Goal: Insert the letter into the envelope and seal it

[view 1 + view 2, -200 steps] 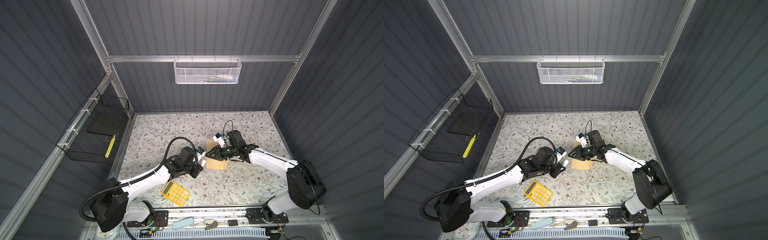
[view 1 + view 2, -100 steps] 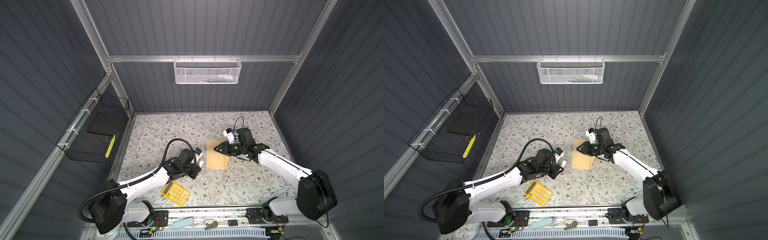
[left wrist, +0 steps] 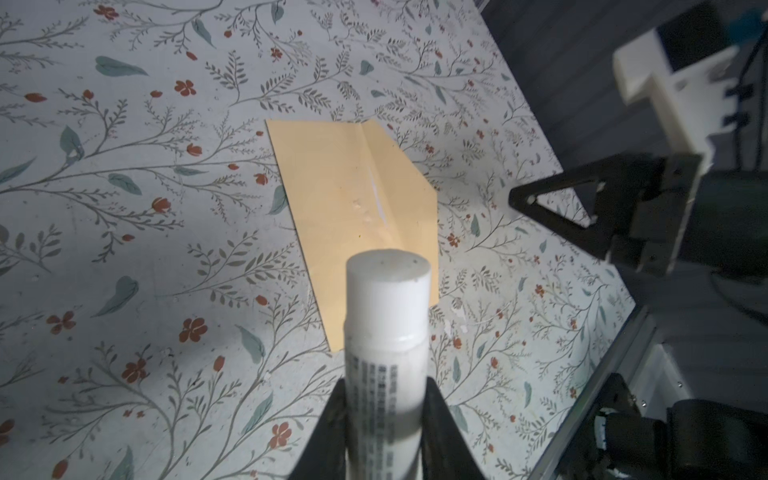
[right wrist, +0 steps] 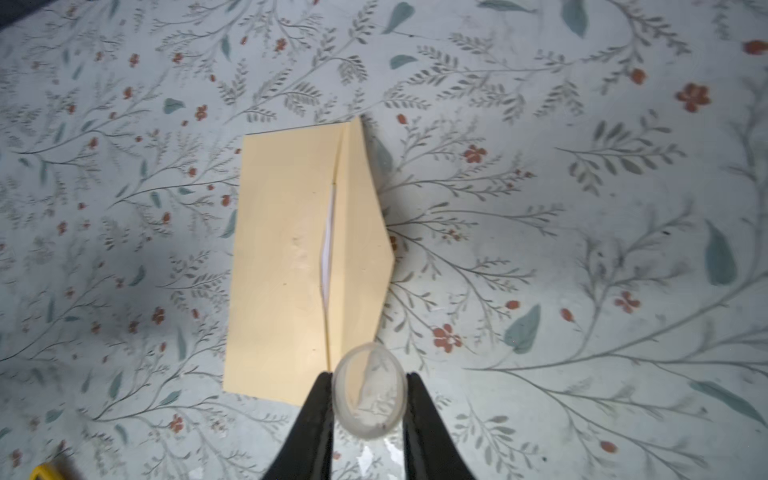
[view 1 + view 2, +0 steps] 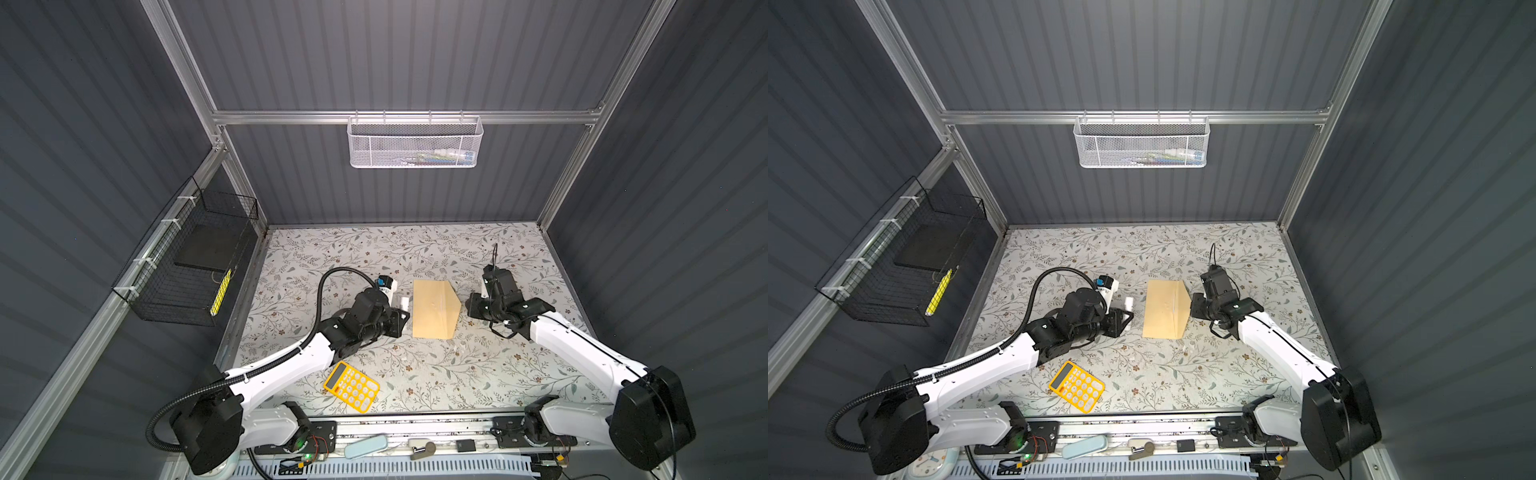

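Left wrist view: left gripper [image 3: 384,395] clamped on white glue stick [image 3: 388,316]. Right gripper [image 4: 369,386] clamped on clear cap [image 4: 370,409]. Envelope [image 5: 432,311] flat at centre of table [image 5: 498,386], flap open, pointing toward right edge. Letter [image 4: 328,245] inside envelope, white sliver showing at mouth. Both grippers near envelope, one each side, not touching it.

white arms [image 5: 286,370], black joints [image 5: 365,309], black ribbed cable [image 5: 318,303].
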